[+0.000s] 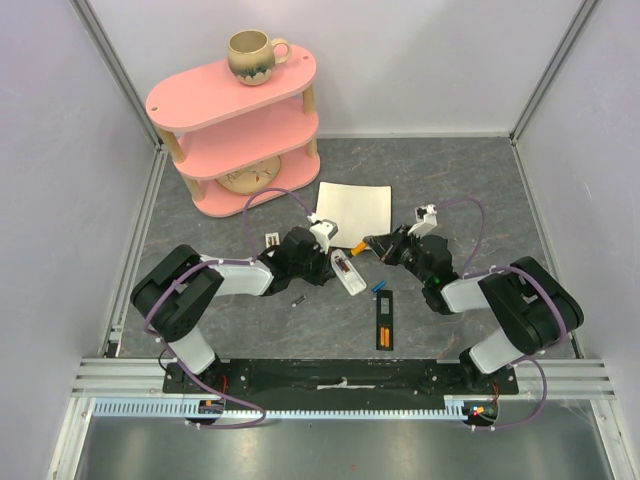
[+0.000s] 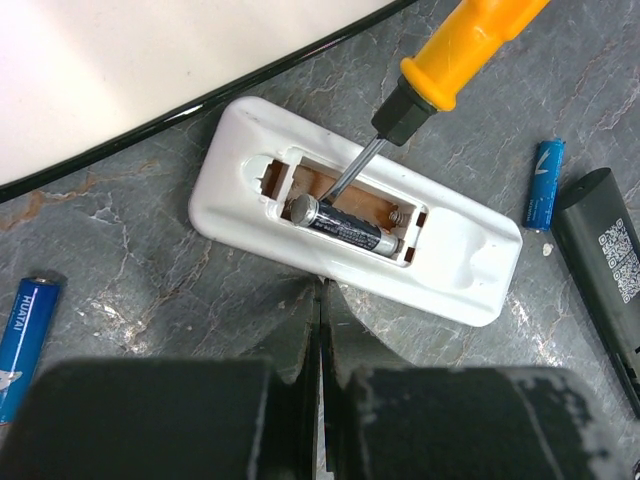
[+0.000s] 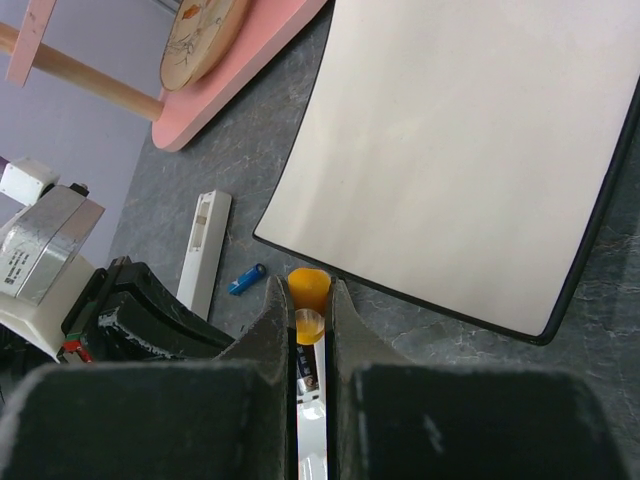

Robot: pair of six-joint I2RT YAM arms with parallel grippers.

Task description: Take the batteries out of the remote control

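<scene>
Dark battery (image 2: 345,228) in the open bay of the white remote (image 2: 460,262), just far of my clenched, empty left gripper (image 2: 320,300); my right gripper (image 3: 308,305) grasps the orange screwdriver (image 2: 445,60), tip hidden behind the cell.

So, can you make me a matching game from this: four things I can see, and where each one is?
1. orange-handled metal screwdriver
2. beige ceramic mug
3. dark cylindrical battery
4. blue cylindrical battery

A. lying loose on the grey stone-look table
B. inside the open white plastic remote
C. on top of the pink shelf
D. clamped in the right gripper

Pairs: 1-D, 2-C, 3-B, 4-A
</scene>
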